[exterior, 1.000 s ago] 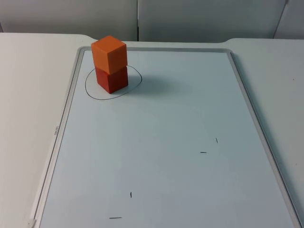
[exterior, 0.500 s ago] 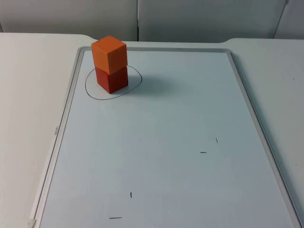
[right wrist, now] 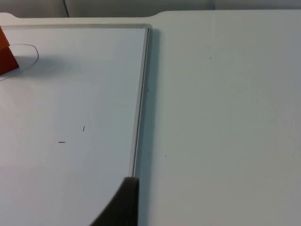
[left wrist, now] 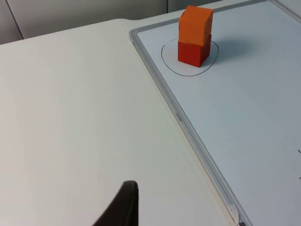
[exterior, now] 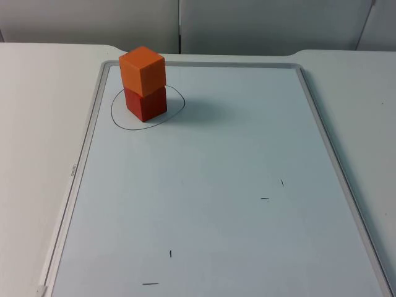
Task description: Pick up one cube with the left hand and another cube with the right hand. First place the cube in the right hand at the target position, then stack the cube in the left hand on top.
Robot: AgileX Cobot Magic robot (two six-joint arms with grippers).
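An orange cube [exterior: 142,70] stands squarely on a red cube [exterior: 146,103] inside a hand-drawn black circle [exterior: 117,117] at the far left of the whiteboard [exterior: 204,185]. In the left wrist view the orange cube [left wrist: 195,24] tops the red cube [left wrist: 193,52]. My left gripper [left wrist: 124,207] hovers over the bare table to the left of the board, well back from the stack. My right gripper [right wrist: 123,202] waits by the board's right edge, and only a part of each cube [right wrist: 5,59] is visible from there. Nothing is held by either gripper.
The whiteboard's grey frame [exterior: 83,154] is a slightly raised rim around the board. A few short black pen marks [exterior: 265,198] lie on the board's near half. White table [exterior: 31,154] extends on both sides, with the grey partition wall [exterior: 247,25] behind.
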